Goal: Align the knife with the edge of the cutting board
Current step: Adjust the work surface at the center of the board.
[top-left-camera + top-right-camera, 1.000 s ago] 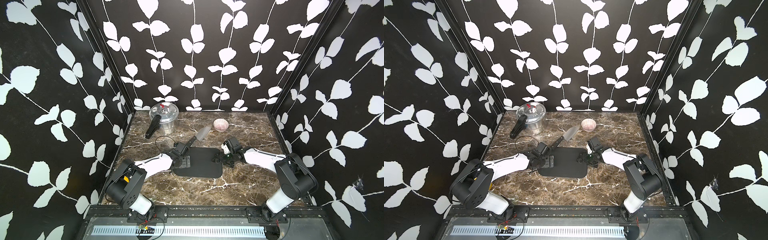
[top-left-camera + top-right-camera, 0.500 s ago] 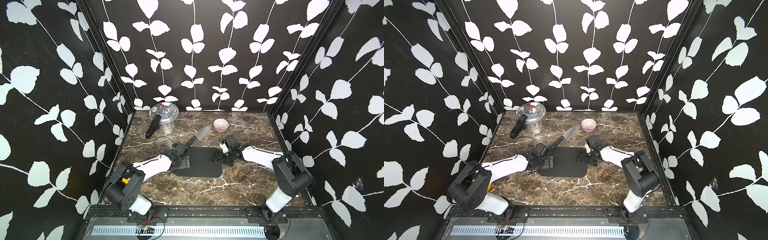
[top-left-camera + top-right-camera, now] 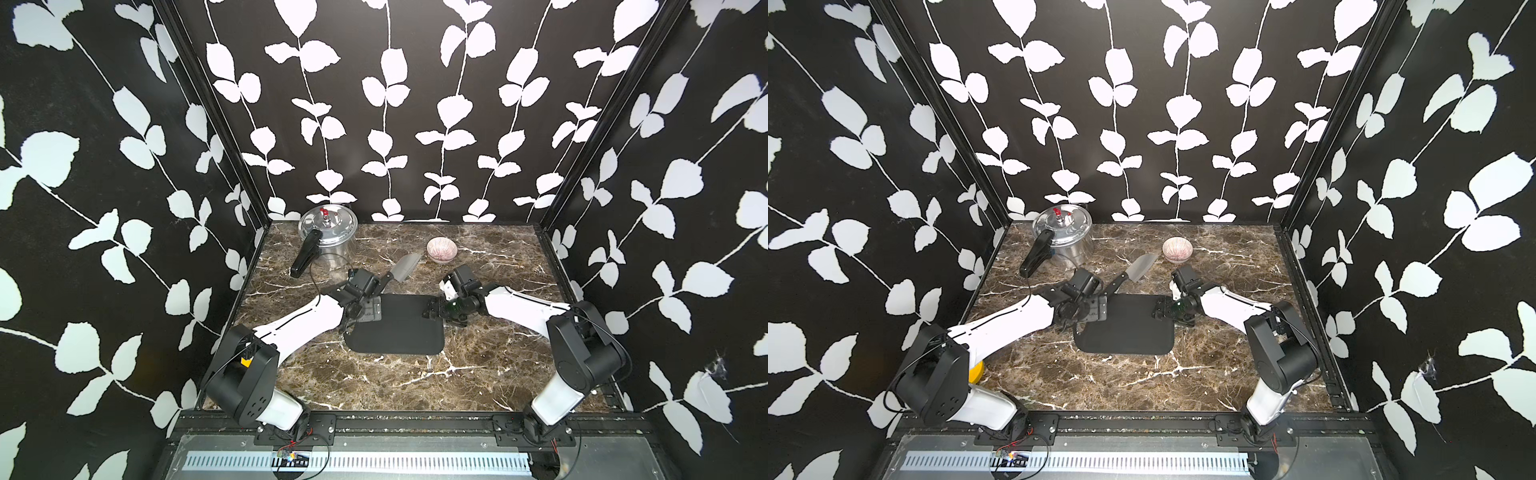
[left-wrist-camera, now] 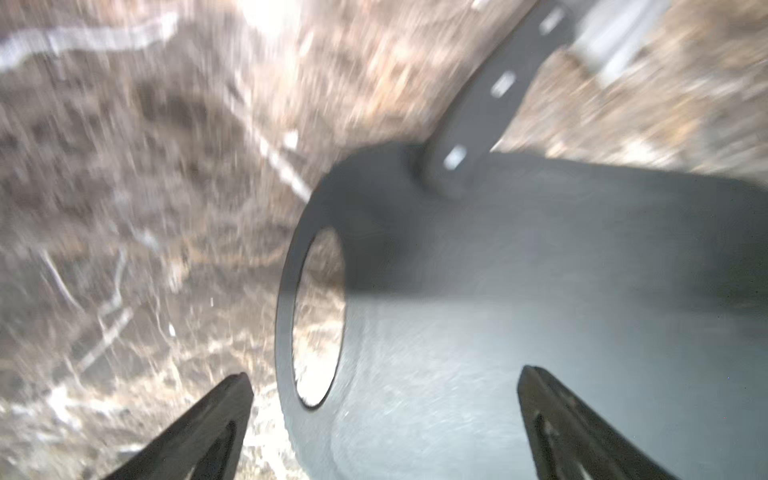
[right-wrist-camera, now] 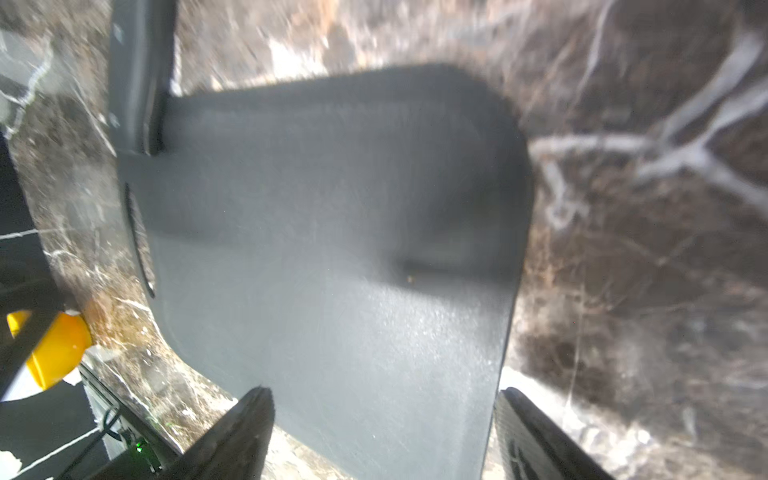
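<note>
**Both grippers at the ends of the board, knife not yet aligned.** The change over the last second is slight. The right gripper [image 5: 382, 392] parts its jaws a little and its arm appears to ease toward the cutting board [image 3: 399, 328]. Its jaws now stand spread, with the board's right end showing between the fingers, and they pinch nothing. The left gripper [image 4: 384, 374] stays spread wide at the board's slotted end, one finger over the marble and one over the board, and it is also empty.

The board lies flat in the middle of the table [image 3: 374, 386], where it lay a second ago, with its long sides roughly parallel to the near edge. The knife [image 3: 400, 270] has not moved either. It lies on a diagonal at the board's far left corner. The left wrist view shows the butt of its riveted handle resting on that corner. Its blade lies on the marble and points toward the bowl [image 3: 441, 249] near the far edge. The pot [image 3: 328, 232] stands well apart in the far left corner.

For you this means the alignment is still to do, since the knife crosses the board's edge at an angle instead of running along it. With both grippers free, the next move likely calls for one of them to take the handle and turn the knife. The blade lies flat on the stone, so the handle looks the easier hold.
</note>
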`<state>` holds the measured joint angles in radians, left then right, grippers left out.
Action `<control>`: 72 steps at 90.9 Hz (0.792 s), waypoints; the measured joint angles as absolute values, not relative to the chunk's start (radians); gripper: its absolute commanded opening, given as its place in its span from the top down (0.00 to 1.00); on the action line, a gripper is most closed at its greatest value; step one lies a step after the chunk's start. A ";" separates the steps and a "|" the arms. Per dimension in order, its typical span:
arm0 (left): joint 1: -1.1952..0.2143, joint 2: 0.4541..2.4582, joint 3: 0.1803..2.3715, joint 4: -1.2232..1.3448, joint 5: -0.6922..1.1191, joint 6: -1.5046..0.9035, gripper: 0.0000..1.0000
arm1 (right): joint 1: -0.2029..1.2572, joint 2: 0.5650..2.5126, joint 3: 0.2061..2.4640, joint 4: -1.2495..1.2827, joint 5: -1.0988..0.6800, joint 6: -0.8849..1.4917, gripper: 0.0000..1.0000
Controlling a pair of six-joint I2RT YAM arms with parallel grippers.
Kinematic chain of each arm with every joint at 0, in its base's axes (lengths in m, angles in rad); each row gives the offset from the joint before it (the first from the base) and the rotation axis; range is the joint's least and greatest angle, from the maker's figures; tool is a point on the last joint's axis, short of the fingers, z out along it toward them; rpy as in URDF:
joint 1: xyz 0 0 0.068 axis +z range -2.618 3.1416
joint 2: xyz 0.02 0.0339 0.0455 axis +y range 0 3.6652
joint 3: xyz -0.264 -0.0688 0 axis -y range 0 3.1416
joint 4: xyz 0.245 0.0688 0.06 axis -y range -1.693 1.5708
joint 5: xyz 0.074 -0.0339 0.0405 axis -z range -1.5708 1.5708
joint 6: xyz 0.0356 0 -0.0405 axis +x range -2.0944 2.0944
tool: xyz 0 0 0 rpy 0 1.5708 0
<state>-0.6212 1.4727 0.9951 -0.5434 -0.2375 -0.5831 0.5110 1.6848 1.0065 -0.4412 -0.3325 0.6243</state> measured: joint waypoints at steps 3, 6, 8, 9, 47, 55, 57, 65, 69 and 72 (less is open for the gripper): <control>-0.621 1.476 1.015 -0.546 -0.239 -0.566 0.02 | 0.508 1.686 1.006 -0.442 -0.333 0.624 0.15; -0.621 1.482 1.034 -0.546 -0.241 -0.548 0.02 | 0.506 1.689 1.006 -0.440 -0.333 0.624 0.15; -0.621 1.489 1.048 -0.545 -0.241 -0.534 0.02 | 0.504 1.691 1.006 -0.439 -0.333 0.625 0.15; -0.621 1.493 1.053 -0.543 -0.241 -0.526 0.01 | 0.503 1.693 1.006 -0.437 -0.333 0.625 0.15; -0.621 1.670 1.182 -0.463 -0.205 -0.294 0.02 | 0.495 1.763 1.008 -0.319 -0.386 0.643 0.15; -0.621 1.701 1.206 -0.458 -0.194 -0.266 0.02 | 0.495 1.776 1.022 -0.310 -0.390 0.645 0.15; -0.621 1.708 1.211 -0.458 -0.192 -0.260 0.02 | 0.495 1.779 1.025 -0.310 -0.391 0.645 0.15; -0.621 1.744 1.238 -0.459 -0.180 -0.236 0.03 | 0.495 1.785 1.038 -0.318 -0.390 0.643 0.15; -0.621 1.767 1.259 -0.465 -0.177 -0.223 0.05 | 0.495 1.785 1.042 -0.329 -0.384 0.638 0.15; -0.621 1.786 1.277 -0.469 -0.175 -0.212 0.06 | 0.495 1.784 1.046 -0.340 -0.376 0.632 0.14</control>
